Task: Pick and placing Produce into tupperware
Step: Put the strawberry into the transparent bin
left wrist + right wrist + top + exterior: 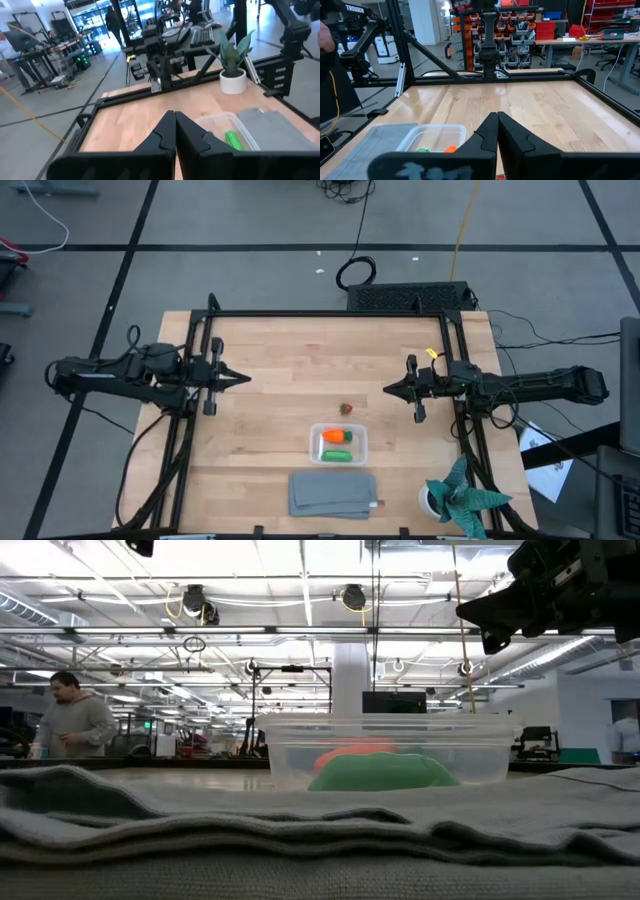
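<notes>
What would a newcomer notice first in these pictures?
The clear tupperware near the table's front middle, already holding the orange carrot and the green pod. One small reddish piece lies alone on the wood just behind it, and a grey cloth lies folded in front. The left gripper and right gripper hang at the two sides, jaws shut, holding nothing.

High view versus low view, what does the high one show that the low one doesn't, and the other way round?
Only the high view shows the small dark reddish piece on the table outside the tupperware, the left gripper shut, and the potted plant. Only the low view shows a person in the room behind. Both show the tupperware holding the carrot and green pod, the grey cloth, and the right gripper.
</notes>
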Motion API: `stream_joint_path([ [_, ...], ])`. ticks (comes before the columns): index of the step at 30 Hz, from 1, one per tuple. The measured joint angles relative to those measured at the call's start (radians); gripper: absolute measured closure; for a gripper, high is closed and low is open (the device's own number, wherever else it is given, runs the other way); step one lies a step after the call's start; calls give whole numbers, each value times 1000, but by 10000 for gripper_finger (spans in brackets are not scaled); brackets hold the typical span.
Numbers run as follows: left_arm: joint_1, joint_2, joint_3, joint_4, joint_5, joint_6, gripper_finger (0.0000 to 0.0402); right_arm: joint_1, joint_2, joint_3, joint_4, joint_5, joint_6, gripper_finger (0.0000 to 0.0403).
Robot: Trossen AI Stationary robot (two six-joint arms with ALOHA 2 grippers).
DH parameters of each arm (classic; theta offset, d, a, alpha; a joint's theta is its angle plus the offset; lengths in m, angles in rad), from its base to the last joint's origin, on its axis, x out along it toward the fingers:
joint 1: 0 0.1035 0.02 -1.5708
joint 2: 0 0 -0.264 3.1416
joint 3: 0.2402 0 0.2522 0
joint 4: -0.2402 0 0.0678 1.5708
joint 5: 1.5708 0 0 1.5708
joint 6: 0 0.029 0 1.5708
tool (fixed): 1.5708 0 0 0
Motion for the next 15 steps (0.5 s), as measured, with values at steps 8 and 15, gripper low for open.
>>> stream_joint_path([
  [8, 28, -74, -132, 69, -33, -55, 401, 0, 0, 0, 0, 0, 0, 403],
  [15, 54, -114, -238, 138, -25, -91, 401, 0, 0, 0, 0, 0, 0, 403],
])
